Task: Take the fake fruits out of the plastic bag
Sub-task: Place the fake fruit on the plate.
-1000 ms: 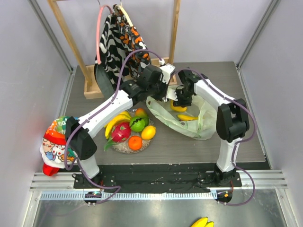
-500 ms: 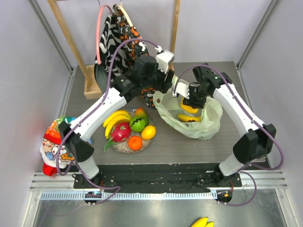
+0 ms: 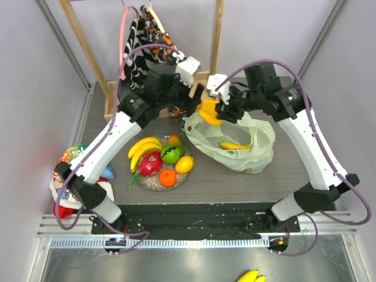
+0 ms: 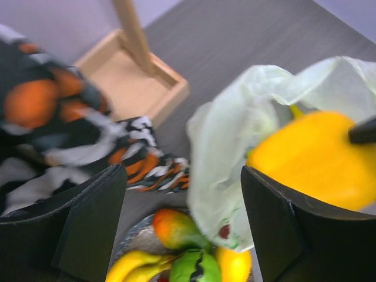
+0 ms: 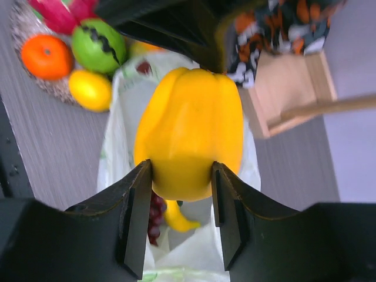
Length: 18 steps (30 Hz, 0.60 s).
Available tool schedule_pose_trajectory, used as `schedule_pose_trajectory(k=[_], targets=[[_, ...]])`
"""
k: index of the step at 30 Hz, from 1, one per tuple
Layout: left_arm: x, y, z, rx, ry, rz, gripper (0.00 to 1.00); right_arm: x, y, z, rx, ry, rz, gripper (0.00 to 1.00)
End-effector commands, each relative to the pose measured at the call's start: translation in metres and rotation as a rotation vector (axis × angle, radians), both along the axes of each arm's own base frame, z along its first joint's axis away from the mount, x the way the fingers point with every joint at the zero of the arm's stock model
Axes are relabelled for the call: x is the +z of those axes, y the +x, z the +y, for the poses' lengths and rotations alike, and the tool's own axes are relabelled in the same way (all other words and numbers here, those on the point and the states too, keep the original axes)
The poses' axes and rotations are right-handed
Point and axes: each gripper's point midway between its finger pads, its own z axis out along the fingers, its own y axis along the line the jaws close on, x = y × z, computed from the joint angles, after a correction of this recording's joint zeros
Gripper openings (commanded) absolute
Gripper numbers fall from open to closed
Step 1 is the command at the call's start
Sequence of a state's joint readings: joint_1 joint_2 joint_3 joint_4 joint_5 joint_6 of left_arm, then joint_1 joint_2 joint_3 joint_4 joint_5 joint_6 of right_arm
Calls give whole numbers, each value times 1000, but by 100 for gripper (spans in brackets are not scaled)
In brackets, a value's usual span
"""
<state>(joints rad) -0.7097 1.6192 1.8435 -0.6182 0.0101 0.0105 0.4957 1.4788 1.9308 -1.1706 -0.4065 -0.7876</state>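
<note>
My right gripper (image 5: 181, 182) clamps a yellow pepper-shaped fruit (image 5: 191, 123) above the mouth of the plastic bag (image 3: 258, 154), where a banana (image 3: 234, 145) lies inside. My left gripper (image 4: 183, 200) hangs beside the bag, jaws spread wide on nothing; the other fruits (image 3: 171, 154) sit on a plate (image 3: 151, 185) nearby.

Hidden, cropped and smeared

The left wrist view is blurred throughout: the patterned cloth (image 4: 53, 117) is a smear, the yellow fruit (image 4: 311, 155) runs off the right edge, the plated fruits (image 4: 176, 229) are cut by the bottom edge. In the right wrist view the right gripper (image 5: 180, 170) covers the yellow fruit's lower sides, and that fruit hides most of the grapes (image 5: 155, 212) and a banana (image 5: 176, 218) inside the plastic bag (image 5: 117, 147). From above, beyond the worktop's (image 3: 235, 179) near edge, a banana bunch (image 3: 249, 276) is cropped at the bottom
</note>
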Motion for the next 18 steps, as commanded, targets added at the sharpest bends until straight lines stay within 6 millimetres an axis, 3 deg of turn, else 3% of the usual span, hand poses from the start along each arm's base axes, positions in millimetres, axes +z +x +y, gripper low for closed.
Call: schedule_pose_trajectory(k=[1,3,4,6,7,11,12,13,15,16,18], targets=[[61,-3,59,122,-54,-156,83,26,-2,74,121,98,-44,2],[68,1,80,171,-65,-169,83,24,-6,105,189,77,-75,2],[71,0,88,187,-69,-175,83,7,0,121,220,44,-64,2],[84,-7,106,217,-92,-201,83,-2,-5,144,274,36,-69,2],[86,-5,119,247,-97,-205,83,-19,0,155,294,5,-60,2],[100,-19,158,315,-115,-244,83,-63,20,184,319,-58,-62,2],[92,-21,164,320,-108,-229,83,-71,27,189,314,-71,-66,2],[92,-21,175,346,-111,-229,83,-92,38,195,311,-103,-58,1],[88,-31,186,358,-123,-219,83,-104,53,202,299,-128,-87,2],[85,-31,194,365,-129,-212,82,-125,60,207,299,-156,-71,2],[83,-38,199,368,-171,-189,82,-136,74,213,277,-157,-75,1]])
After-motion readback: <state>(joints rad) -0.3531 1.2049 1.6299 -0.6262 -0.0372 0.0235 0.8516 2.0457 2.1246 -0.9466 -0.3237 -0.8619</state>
